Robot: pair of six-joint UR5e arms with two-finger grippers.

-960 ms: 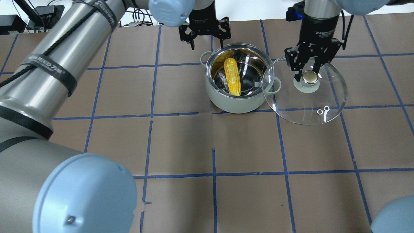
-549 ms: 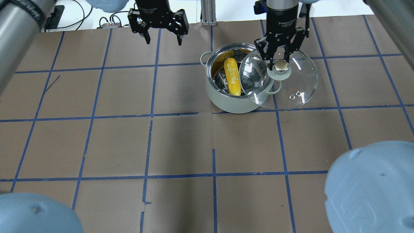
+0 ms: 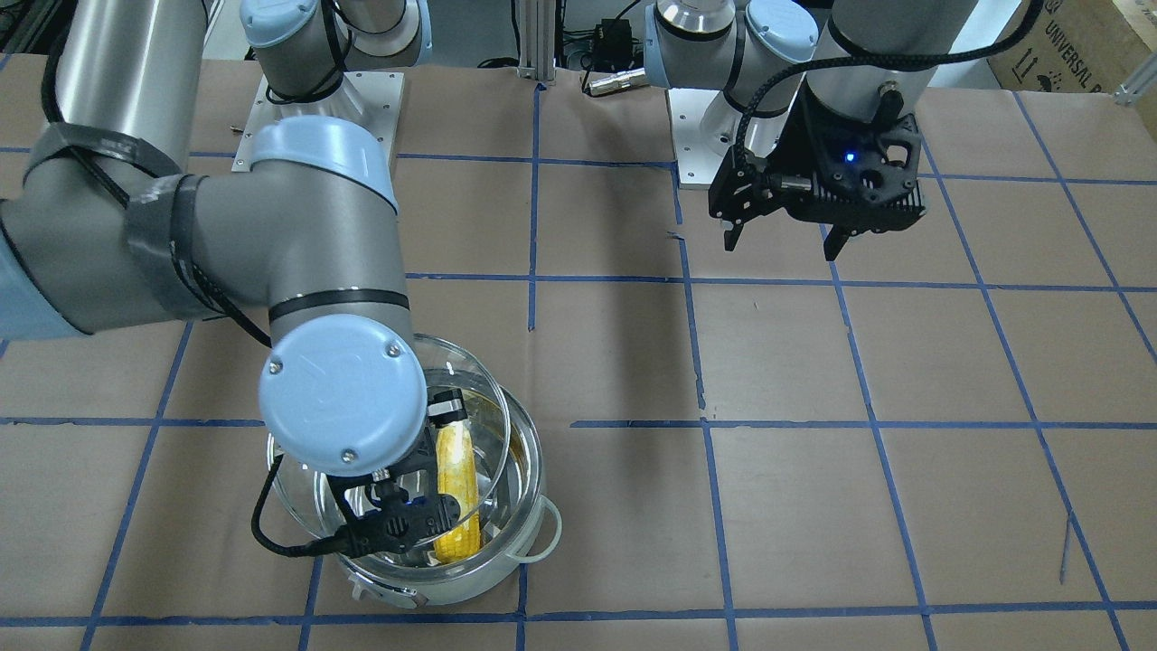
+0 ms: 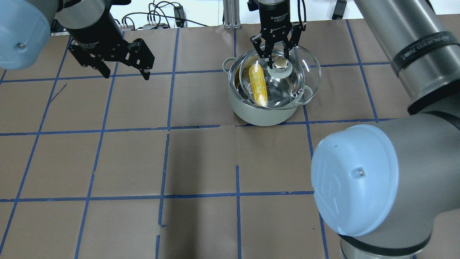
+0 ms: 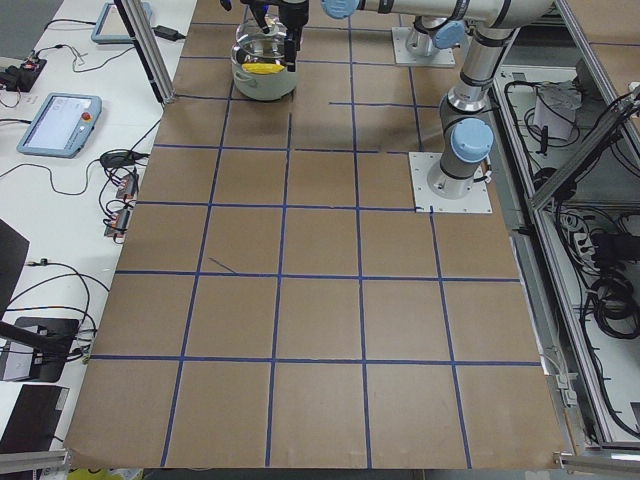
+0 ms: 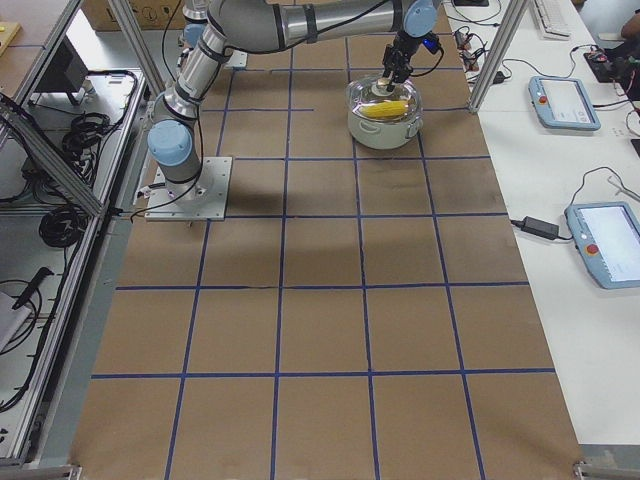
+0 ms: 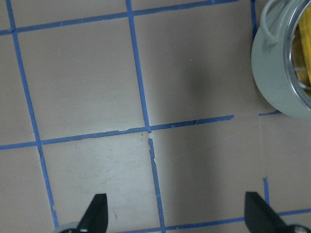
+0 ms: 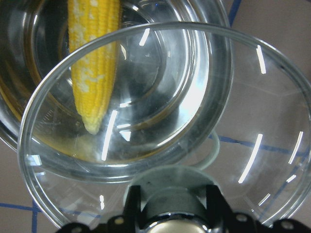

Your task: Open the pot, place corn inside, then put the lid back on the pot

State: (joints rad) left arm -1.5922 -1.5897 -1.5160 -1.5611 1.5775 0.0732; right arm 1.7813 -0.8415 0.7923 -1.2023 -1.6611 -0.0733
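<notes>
The steel pot (image 4: 264, 111) stands at the table's far middle with the yellow corn (image 4: 258, 84) lying inside. My right gripper (image 4: 277, 60) is shut on the knob (image 4: 281, 64) of the glass lid (image 4: 307, 73) and holds it tilted just above the pot, offset a little to the right. The right wrist view shows the corn (image 8: 95, 63) through the lid (image 8: 252, 121) and the knob (image 8: 170, 191) between the fingers. My left gripper (image 4: 126, 75) is open and empty over bare table, well left of the pot. It also shows in the front view (image 3: 779, 249).
Brown paper with blue tape lines covers the table (image 4: 201, 158). The left wrist view shows the pot's side (image 7: 277, 82) at its right edge. My right arm's elbow (image 4: 355, 180) hangs over the near right of the table.
My right gripper has carried the lid leftward from beside the pot to over its opening. My left gripper has moved left and nearer, away from the pot.
</notes>
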